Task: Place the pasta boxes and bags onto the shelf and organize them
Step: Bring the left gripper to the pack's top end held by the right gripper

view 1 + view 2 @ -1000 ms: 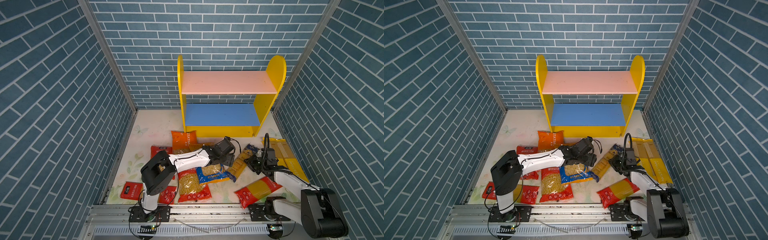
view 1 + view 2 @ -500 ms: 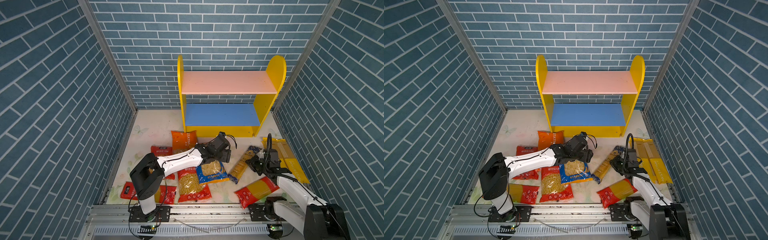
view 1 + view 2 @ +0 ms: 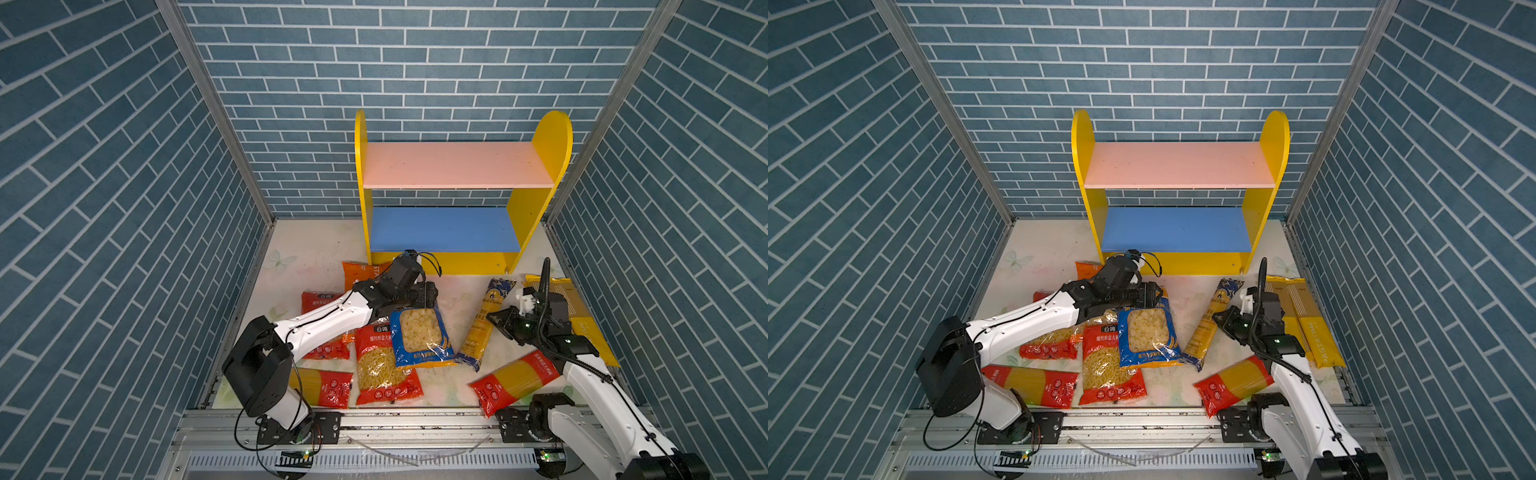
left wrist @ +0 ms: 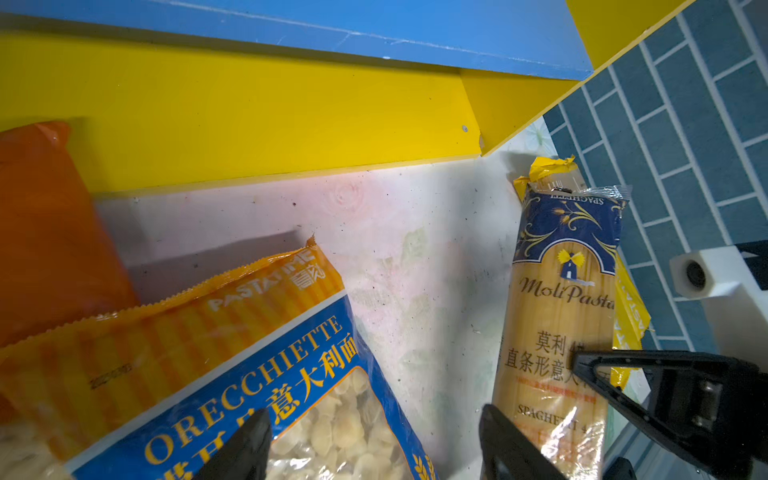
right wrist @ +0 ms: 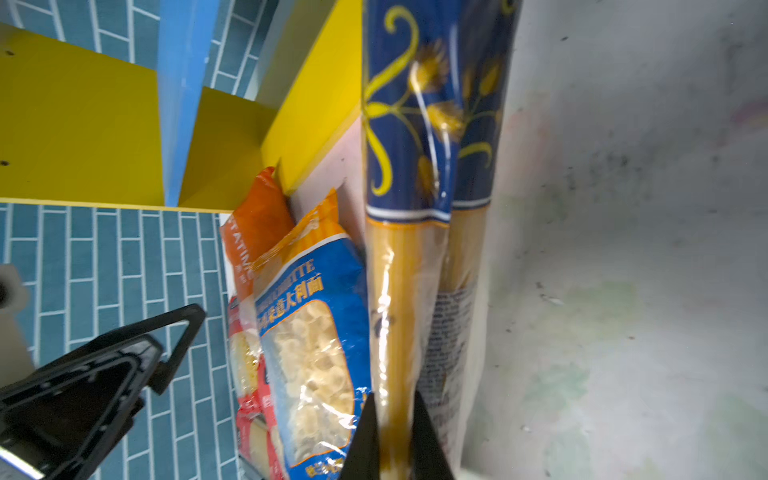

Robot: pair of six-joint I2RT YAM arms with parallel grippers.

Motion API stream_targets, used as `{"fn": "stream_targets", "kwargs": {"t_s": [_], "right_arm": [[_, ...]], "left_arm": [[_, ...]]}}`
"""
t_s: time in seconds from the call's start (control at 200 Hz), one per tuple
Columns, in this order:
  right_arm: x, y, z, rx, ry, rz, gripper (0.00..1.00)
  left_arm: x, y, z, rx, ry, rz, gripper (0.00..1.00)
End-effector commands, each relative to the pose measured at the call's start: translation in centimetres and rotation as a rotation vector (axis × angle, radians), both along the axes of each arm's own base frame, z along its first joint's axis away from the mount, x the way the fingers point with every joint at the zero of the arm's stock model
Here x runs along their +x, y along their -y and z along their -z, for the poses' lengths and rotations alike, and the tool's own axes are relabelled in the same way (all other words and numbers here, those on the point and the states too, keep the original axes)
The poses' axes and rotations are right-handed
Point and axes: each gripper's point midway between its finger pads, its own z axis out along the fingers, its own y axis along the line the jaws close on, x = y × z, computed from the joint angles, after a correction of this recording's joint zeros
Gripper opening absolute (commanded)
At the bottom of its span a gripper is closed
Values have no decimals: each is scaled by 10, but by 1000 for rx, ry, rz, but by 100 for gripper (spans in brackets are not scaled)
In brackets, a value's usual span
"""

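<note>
The room is closed in by blue brick walls [image 3: 415, 62]. The shelf [image 3: 548, 141] is set at the back on a pale surface [image 3: 316, 249] printed with faint butterflies. The pasta packs [image 3: 386, 374] are spread on that surface in front of it. The left hand [image 4: 374, 436] is spread wide over the blue-yellow bag [image 3: 419, 338]. The dark blue spaghetti pack [image 3: 484, 320] is pinched tight by the right hand [image 5: 392, 415].
</note>
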Motion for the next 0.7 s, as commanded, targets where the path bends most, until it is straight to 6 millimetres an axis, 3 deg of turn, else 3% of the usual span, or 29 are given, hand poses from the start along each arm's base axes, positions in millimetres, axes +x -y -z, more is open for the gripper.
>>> {"fn": "stream_targets", "kwargs": {"t_s": [0.0,0.175,0.36,0.695], "right_arm": [[12,-27,-73,94,226,-120,0],[13,-63,-103,123,316,-235,0],[12,-102,-140,216,428,-356,0],[7,-145,-174,287,595,-467,0]], "left_arm": [[-1,-5,-9,-71,1,-7,80],[-4,-3,-16,-241,-19,-15,84],[2,-11,-34,-440,-27,-17,99],[9,8,-67,-660,-3,63,100]]}}
